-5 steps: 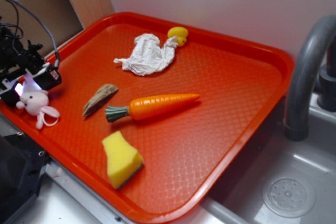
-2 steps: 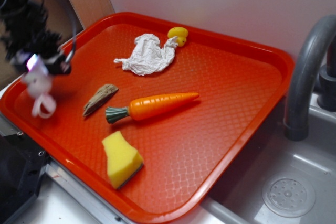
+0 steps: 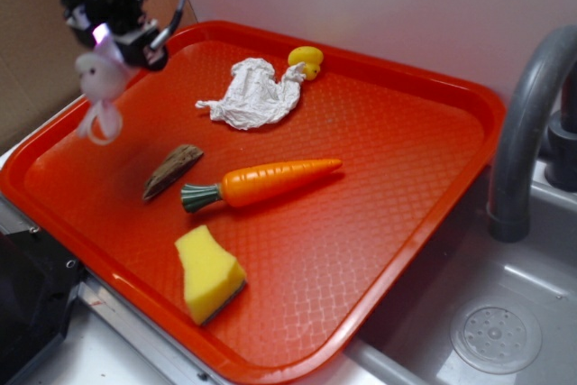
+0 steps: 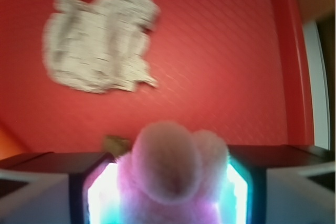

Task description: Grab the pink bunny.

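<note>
The pink bunny (image 3: 99, 78) hangs in the air above the left side of the red tray (image 3: 379, 223), its thin string loop dangling below it. My gripper (image 3: 110, 42) is shut on the bunny from above, with the black arm reaching up out of the top left corner. In the wrist view the bunny (image 4: 173, 171) fills the space between the two glowing pads (image 4: 102, 192), its pale pink ears pointing up toward the tray.
On the tray lie a white wrinkly paper wad (image 3: 254, 93), a small yellow duck (image 3: 306, 59), a carrot (image 3: 266, 181), a brown wedge (image 3: 171, 169) and a yellow sponge (image 3: 208, 272). A grey faucet (image 3: 527, 123) and a sink (image 3: 487, 331) stand to the right.
The gripper has risen from the tray's left edge and moved toward the back, lifting the pink bunny off the tray surface into the air.
</note>
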### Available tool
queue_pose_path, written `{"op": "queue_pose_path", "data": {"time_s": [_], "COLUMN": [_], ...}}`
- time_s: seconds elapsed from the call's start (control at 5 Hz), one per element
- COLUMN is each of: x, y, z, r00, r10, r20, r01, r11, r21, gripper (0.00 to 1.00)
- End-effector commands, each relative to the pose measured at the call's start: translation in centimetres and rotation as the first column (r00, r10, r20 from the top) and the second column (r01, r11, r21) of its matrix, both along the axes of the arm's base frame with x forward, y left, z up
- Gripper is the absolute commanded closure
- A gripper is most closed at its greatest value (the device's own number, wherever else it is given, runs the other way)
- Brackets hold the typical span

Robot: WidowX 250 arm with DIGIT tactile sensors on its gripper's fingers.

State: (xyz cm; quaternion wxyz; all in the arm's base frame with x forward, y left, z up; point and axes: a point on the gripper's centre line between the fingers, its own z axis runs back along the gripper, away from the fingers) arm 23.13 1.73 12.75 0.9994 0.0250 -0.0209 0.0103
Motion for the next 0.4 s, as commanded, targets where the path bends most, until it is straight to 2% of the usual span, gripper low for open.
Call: {"op": "queue_pose_path", "data": {"time_s": [0.0, 0.2], "x": [1.2, 1.9], "y": [-4.4, -4.6], "z": [7.1, 10.1], "r00": [0.965, 0.956], "r10": [-0.234, -0.229], "r20": [0.116, 0.181], "r01": [0.232, 0.225], "r11": [0.972, 0.973], "r21": [0.031, 0.039], "gripper": [1.0, 1.0]}}
